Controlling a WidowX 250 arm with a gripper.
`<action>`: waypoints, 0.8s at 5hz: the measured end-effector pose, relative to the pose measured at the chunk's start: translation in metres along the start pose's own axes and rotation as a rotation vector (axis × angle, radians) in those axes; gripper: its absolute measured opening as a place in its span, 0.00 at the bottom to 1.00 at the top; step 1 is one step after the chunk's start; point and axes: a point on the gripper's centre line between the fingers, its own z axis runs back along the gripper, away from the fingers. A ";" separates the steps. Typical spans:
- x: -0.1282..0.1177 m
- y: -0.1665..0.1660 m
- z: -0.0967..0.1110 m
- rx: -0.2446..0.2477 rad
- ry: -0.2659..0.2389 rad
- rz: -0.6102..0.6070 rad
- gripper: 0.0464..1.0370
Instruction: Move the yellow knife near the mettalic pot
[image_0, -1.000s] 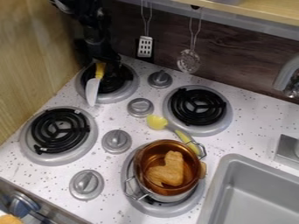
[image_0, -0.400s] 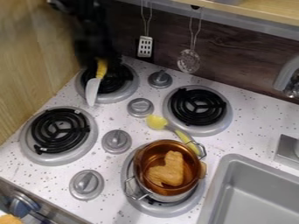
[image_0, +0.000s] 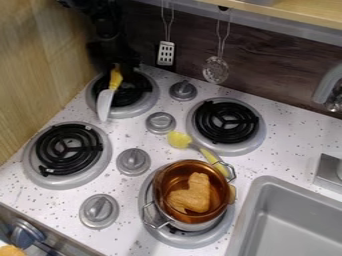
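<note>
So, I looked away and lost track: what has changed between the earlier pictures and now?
The tool has drawn back a little toward the top of the picture, baring more of the yellow knife's handle. The knife's blade end seems to have edged very slightly left. Whether anything was gripped or let go, I can't tell. The pot and the food in it stayed put.

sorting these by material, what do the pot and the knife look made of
The pot looks like metal, shiny copper-coloured inside with reflections on its wall, silvery outside. The knife has a smooth yellow handle and pale, whitish blade, perhaps plastic; the blade could be painted metal.
</note>
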 end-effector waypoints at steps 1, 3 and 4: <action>-0.007 0.001 0.000 0.014 0.041 0.022 0.47; -0.041 -0.018 0.014 0.015 0.154 0.036 0.47; -0.061 -0.023 0.021 -0.004 0.216 0.040 0.47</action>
